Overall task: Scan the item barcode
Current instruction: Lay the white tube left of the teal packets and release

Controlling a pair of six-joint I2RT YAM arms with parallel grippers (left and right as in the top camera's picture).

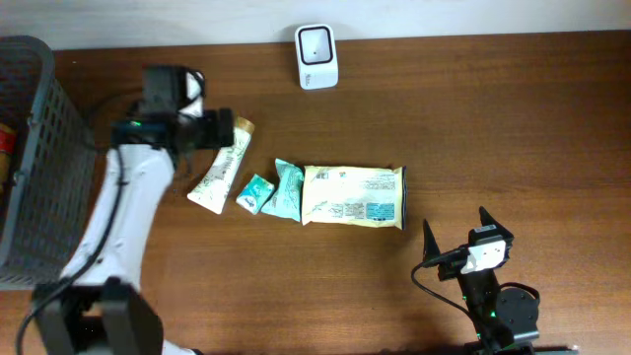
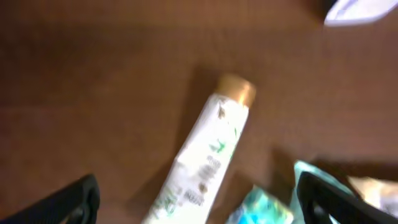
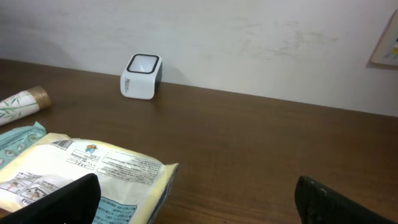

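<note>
Tabletop of dark wood carries everything, with a wire basket at its far-left edge. Largest of the loose goods is a yellow snack packet near the middle. Left of it lie a teal pouch, a small teal packet and a white tube with a gold cap. The tube lies flat and slanted, with its cap pointing to the far side. The white barcode scanner stands at the far edge, well apart from all of them, to the right of the tube.

The left gripper hangs over the tube's cap end with its jaws spread wide and holds nothing; in the wrist view the tube lies on the wood between the two dark fingers. The right gripper sits at the near right, also spread and empty.

The tube looks like the item in hand, though which item is to be scanned cannot be told for certain. To grip it well, the jaws should come down across the tube's narrow width. The firm part just below the cap is a better hold than the soft crimped tail, which would likely sag. The tail almost touches the small teal packet, so a straight lift should avoid dragging it. No barcode shows in the blurred wrist view, so the tube may need turning before its printed face meets the scanner's window.
</note>
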